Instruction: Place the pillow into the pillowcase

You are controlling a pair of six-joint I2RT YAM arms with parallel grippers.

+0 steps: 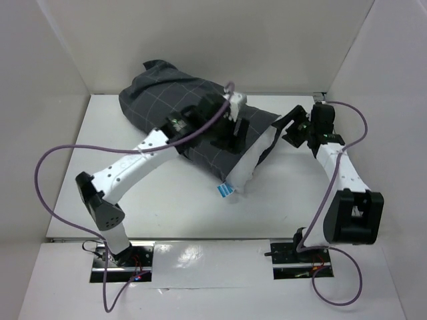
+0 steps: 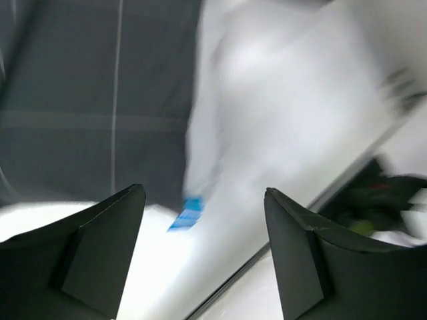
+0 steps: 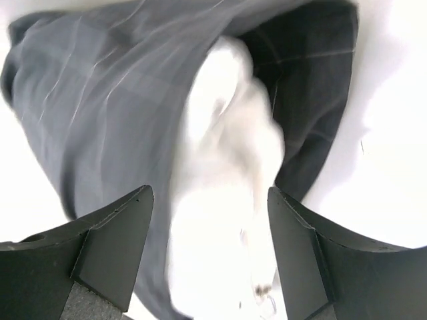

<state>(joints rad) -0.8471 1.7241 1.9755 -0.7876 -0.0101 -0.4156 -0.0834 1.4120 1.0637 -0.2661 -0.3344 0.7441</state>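
The pillowcase lies slantwise on the table, bulging, with the pillow mostly inside it. Only the pillow's white end sticks out of the open mouth at the near right, and a small blue tag shows at its nearest corner. The left arm reaches across the cloth from the near left. The left claw hangs over the pillowcase close to the mouth with its fingers spread apart and nothing between them. Its wrist view is blurred, so it seems to be well above the cloth rather than touching. The right claw sits just beside the far right corner of the mouth, facing into it. Its fingers also stand wide apart and hold nothing, and the white pillow and the dark inner lining of the pillowcase show beyond them.
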